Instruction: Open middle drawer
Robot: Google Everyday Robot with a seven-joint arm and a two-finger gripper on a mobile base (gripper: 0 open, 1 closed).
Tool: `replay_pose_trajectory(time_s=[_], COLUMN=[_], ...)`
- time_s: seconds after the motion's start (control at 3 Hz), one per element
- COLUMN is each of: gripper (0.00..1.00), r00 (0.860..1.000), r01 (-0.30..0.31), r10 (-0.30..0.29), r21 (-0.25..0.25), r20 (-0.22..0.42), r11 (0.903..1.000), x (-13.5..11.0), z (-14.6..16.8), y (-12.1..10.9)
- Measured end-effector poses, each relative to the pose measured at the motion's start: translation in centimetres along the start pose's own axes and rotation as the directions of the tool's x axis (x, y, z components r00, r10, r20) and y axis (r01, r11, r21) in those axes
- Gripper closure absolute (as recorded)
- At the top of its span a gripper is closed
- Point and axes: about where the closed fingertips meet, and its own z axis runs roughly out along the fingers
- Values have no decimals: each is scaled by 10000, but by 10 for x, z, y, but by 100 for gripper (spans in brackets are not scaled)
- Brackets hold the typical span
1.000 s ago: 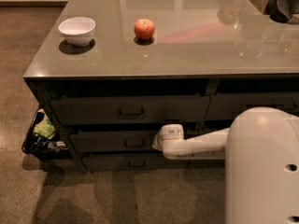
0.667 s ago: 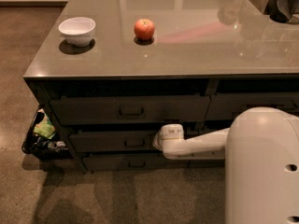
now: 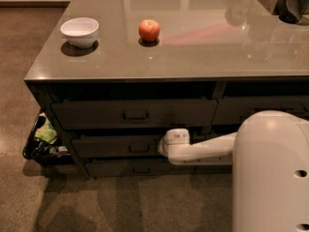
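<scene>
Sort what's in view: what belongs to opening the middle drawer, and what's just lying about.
For the job: middle drawer, its handle, gripper at the drawer front, just right of the handle.
Lying about: white bowl and apple on the counter; basket of clutter on the floor, left.

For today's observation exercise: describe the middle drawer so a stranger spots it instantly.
Below the grey countertop, three drawer fronts stack at left. The middle drawer lies between the taller top drawer and thinner bottom drawer, the tool beside its handle.
</scene>
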Motion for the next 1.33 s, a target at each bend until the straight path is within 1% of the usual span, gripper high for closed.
replay_pose_trajectory(time_s=[0.33,1.0,1.33], gripper=[100,100,100], r00=[9999,9999,9997], r01=[-58,-69,-173], r10=[58,68,169], r21=[-38,-52,-190], r20=[-106,-121,-203], r11=[10000,10000,9997], x=[7,6,18], z=[-1,-6,-11], y=[3,1,13])
